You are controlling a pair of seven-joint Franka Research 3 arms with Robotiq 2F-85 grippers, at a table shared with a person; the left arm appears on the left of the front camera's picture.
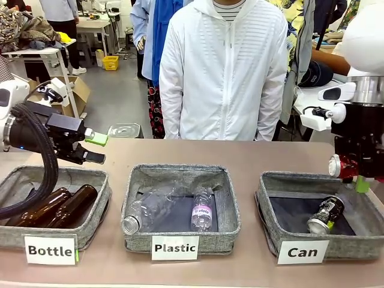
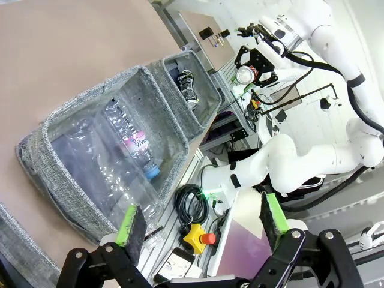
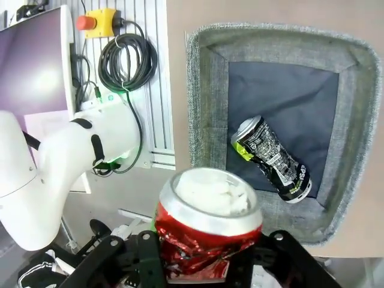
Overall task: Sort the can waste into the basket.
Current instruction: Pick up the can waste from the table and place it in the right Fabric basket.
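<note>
Front view: three grey felt baskets stand in a row with white cards reading "Bottle", "Plastic" and "Can". The right gripper (image 1: pixel 354 171) hangs just above the near-right edge of the Can basket (image 1: pixel 270 207) and clasps the crushed red can (image 1: pixel 339 166), whose silver end sticks out to its left. Below the gripper and a little to its left, the crushed black can (image 1: pixel 324 214) lies on the basket's dark floor. The left gripper (image 1: pixel 96 148), fingers spread wide and holding nothing, hovers over the Bottle basket (image 1: pixel 96 210), where two brown glass bottles (image 1: pixel 60 207) lie beneath it. A person in a white zipped jacket (image 1: pixel 225 72) stands at the far side of the table.

Right wrist view: the red can (image 3: pixel 207 225) sits clamped between the fingers, its dented silver end facing the camera; its print is too crumpled to read. Ahead and to the right lies the black can (image 3: pixel 273 159) with green and white markings, unreadable, inside the basket (image 3: pixel 204 108).

Left wrist view: past the green pads (image 2: pixel 133 225), the Plastic basket (image 2: pixel 72 132) holds clear plastic bottles (image 2: pixel 129 141), one with a pink label that seems to read "Viola" and a blue cap.
</note>
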